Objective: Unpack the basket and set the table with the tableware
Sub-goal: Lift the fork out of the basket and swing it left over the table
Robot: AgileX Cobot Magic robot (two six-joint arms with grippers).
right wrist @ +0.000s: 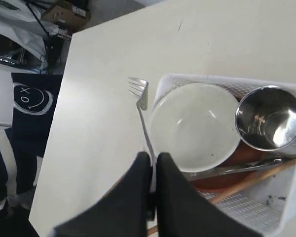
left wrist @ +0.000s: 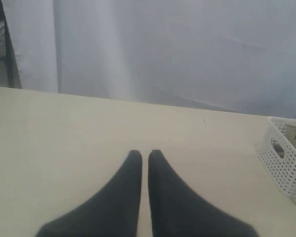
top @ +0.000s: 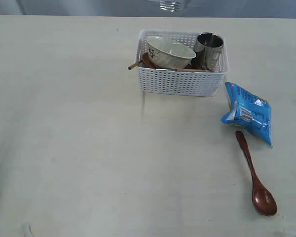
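Basket (top: pixel 181 79) first: the white, grid-sided thing sits on the far part of the table (top: pixel 79 143), a little right of the middle, and most of its load is inside it. A cream bowl (top: pixel 170 51) with dark floral marks lies tilted in its left half. A steel cup (top: pixel 208 49) stands upright in the far right corner, close against the bowl. Brown wooden sticks (top: pixel 134 65) run under the bowl, one end poking out over the left rim.

Looking down from above the basket, the right gripper (right wrist: pixel 153 157) hangs over its left side with both dark fingers pinched on the handle of a silver fork (right wrist: pixel 142 98). The fork's tines point away from the gripper and sit over bare table just outside the rim. The fork is lifted high above the table.

Out on the table, a crinkly blue snack bag (top: pixel 249 116) lies just right of the basket and nearer. A glossy red-brown spoon (top: pixel 254 177) lies nearer again, its handle tip just beside the bag and its bowl end toward the near edge.

The left gripper (left wrist: pixel 145 154) is over bare table, apart from the basket. Its fingers are drawn almost together with only a thin slit between them, and nothing is in it.
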